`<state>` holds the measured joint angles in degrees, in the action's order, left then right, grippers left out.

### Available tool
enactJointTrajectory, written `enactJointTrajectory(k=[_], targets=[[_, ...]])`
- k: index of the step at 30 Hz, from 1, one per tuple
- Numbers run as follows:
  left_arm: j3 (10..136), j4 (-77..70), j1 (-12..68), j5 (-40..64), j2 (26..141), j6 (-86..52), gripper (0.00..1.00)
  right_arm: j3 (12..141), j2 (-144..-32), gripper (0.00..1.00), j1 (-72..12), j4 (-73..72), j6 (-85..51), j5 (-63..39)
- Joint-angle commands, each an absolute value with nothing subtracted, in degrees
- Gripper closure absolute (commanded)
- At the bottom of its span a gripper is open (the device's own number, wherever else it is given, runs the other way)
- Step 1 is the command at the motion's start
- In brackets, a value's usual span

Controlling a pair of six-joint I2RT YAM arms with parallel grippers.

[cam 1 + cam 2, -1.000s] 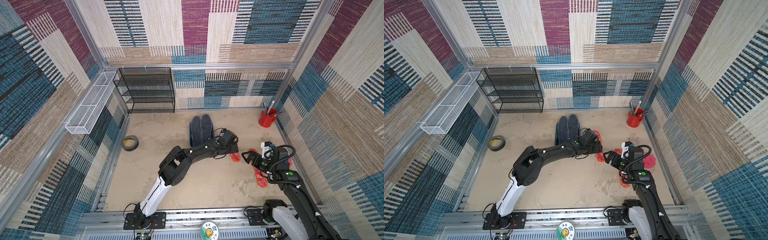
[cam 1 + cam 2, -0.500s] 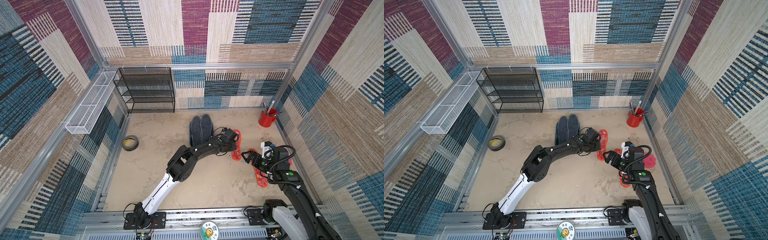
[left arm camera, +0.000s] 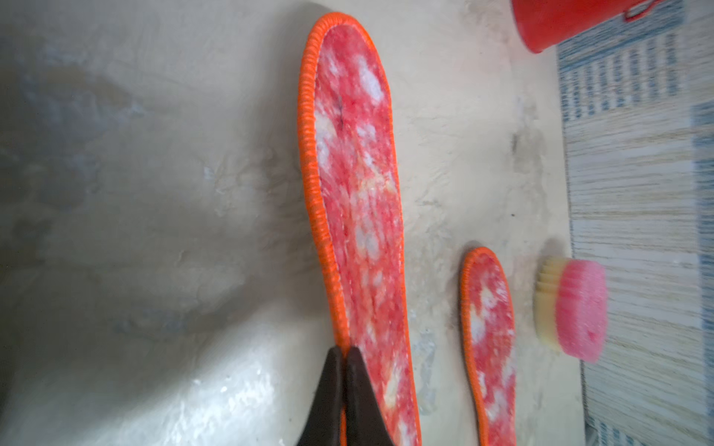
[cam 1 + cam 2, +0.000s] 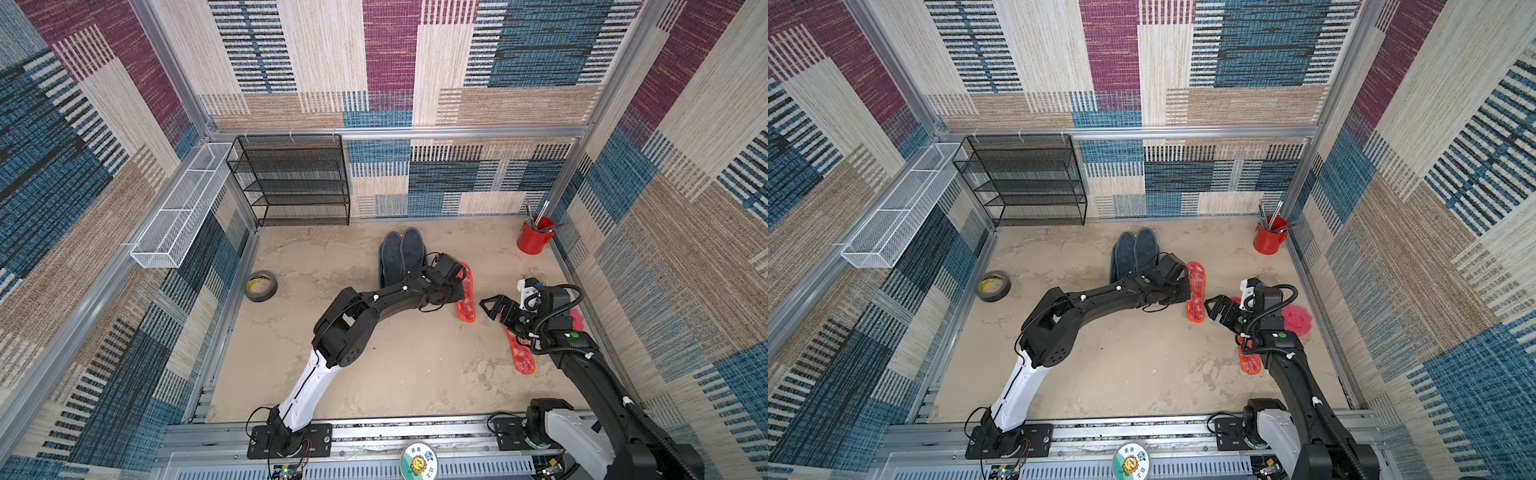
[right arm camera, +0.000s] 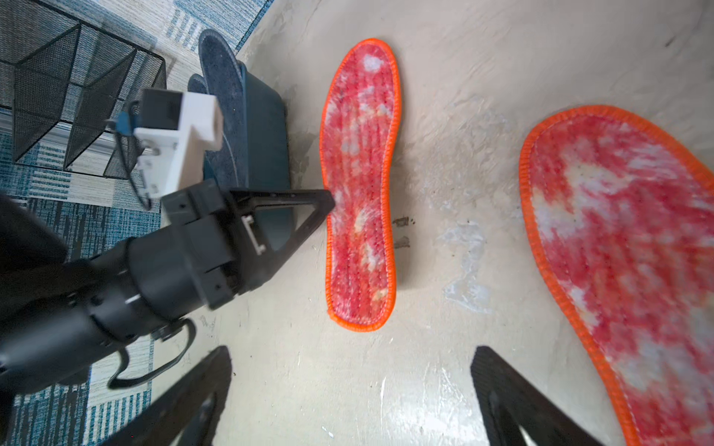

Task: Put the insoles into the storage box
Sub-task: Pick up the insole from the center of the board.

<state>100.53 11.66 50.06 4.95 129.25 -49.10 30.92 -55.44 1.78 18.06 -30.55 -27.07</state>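
My left gripper [image 3: 345, 349] is shut on the orange-stitched long edge of a red-white mottled insole [image 4: 466, 291], which lies on the table just right of the storage box [image 5: 266, 127]. The box is a dark teal tub holding two dark grey insoles [image 4: 401, 253]. A second mottled insole [image 4: 521, 353] lies nearer the front right, partly under my right arm. My right gripper [image 5: 351, 351] hangs open over bare table between the two mottled insoles, its fingers holding nothing.
A pink round brush [image 4: 1296, 318] lies by the right wall. At the back right corner stands a red tool cup [image 4: 534, 239]. A tape roll [image 4: 260, 285] sits at the left. A black mesh rack [image 4: 291, 183] and a white wire basket [image 4: 178, 208] line the back left.
My left gripper has closed onto the mottled insole's edge, and the insole has shifted a little. The left elbow has shifted. The right arm has moved a little.
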Motion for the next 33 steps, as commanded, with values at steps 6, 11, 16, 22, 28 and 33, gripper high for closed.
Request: enactJointTrajectory(k=[6,11,16,22,28,33], targets=[[87.8,0.74,49.92,6.92,119.87,-44.22,1.0,31.72,-60.42,0.01,3.8,7.09,-31.21,-36.29],[80.45,-5.84,48.78,11.22,115.09,-44.15,1.0,28.62,-62.2,0.13,8.54,2.19,-31.5,-45.22],[76.72,-9.68,48.16,15.43,112.02,-43.36,1.0,26.28,-65.22,0.31,8.79,-4.82,-34.03,-51.8],[74.47,-13.17,47.8,19.64,111.46,-44.58,1.0,25.2,-67.66,0.32,8.72,-9.35,-35.4,-55.47],[73.32,-14.79,47.75,21.28,110.44,-45.47,1.0,24.2,-69.52,0.41,8.62,-15.56,-38.9,-56.42],[72.68,-15.99,47.88,22.8,109.94,-45.94,1.0,24.86,-71.51,0.48,8.2,-19.15,-40.71,-57.38]])
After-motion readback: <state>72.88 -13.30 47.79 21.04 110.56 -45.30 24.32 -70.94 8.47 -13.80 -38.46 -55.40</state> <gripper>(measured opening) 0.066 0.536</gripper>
